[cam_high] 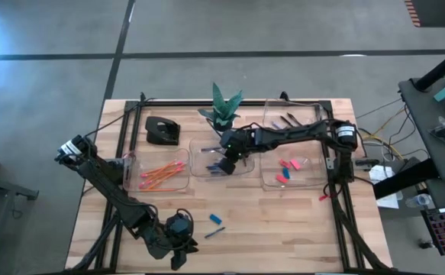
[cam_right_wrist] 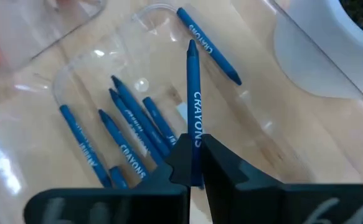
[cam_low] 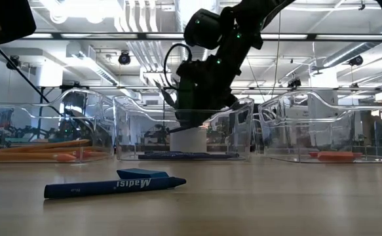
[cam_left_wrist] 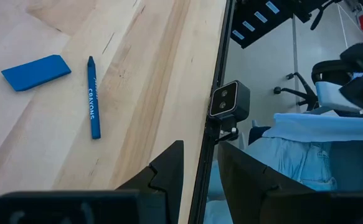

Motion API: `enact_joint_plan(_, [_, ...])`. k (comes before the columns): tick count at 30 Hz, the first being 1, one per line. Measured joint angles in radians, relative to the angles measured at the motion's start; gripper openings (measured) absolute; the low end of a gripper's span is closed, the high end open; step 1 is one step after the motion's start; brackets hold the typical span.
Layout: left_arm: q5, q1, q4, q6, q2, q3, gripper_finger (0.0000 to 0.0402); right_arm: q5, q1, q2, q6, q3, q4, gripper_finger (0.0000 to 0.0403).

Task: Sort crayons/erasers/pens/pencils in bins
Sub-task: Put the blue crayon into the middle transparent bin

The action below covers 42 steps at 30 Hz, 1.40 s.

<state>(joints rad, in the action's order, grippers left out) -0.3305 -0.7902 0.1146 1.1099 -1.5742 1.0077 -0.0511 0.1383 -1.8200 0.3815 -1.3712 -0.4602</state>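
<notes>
Crayon sits clamped in my right gripper above the crayon bin; released tilted, it could catch the wall. Left gripper idles, fingers apart.

Four bins are sitting on the table, holding about five pencils, several crayons, four erasers and some pens.

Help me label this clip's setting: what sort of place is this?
Probably a robotics lab or workshop: a wooden table on bare concrete floor, exposed ceiling ducts, and equipment benches alongside.
</notes>
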Motion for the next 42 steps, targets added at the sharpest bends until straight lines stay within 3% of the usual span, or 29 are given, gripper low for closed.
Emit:
enact_joint_plan(21, [0.000,0.000,0.000,0.000,0.000,-0.001,0.0085,0.007,-0.003,-0.083,0.013,0.002,0.026,0.0032])
enact_joint_plan(29, [0.000,0.000,0.000,0.000,0.000,-0.001,0.0085,0.007,-0.003,-0.076,-0.025,0.002,0.025,0.0079])
enact_joint_plan(37, [0.000,0.000,0.000,0.003,0.000,-0.001,0.0085,0.007,-0.037,0.035,-0.137,-0.018,-0.052,0.0127])
enact_joint_plan(42, [-0.050,-0.001,0.000,-0.017,0.000,-0.001,0.0085,0.006,-0.160,0.116,-0.223,-0.016,-0.051,0.0128])
